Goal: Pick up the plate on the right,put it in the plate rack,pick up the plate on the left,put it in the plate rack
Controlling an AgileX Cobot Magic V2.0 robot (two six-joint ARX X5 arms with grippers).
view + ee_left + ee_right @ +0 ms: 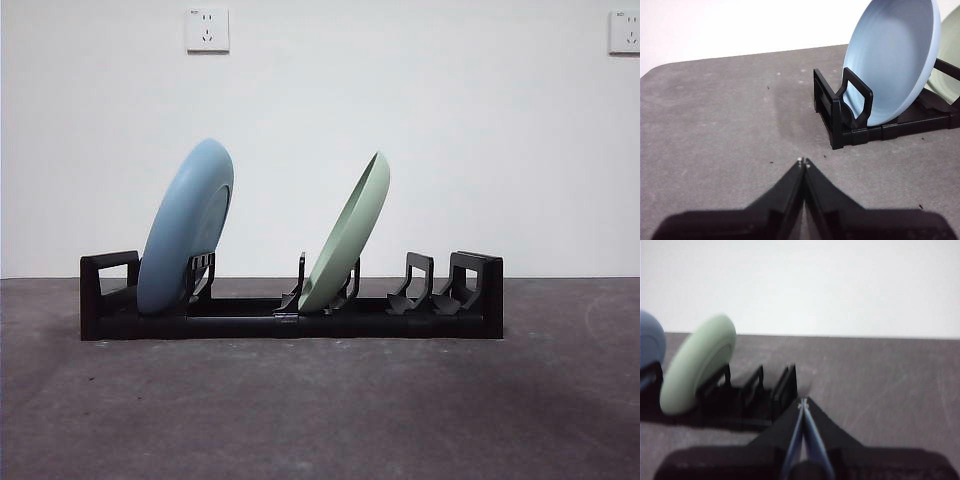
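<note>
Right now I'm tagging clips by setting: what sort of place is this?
Probably a lab test bench, not a kitchen: a bare grey table, a plain white wall with sockets, only a plate rack.

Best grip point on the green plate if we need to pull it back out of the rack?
Take the pale green round plate by its top rim, coming down from above. It stands on edge in the long black plastic plate rack, leaning right, so the upper rim is free and clear of the prongs. The light blue round plate stands apart from it. One jaw goes on each face of the rim.
</note>
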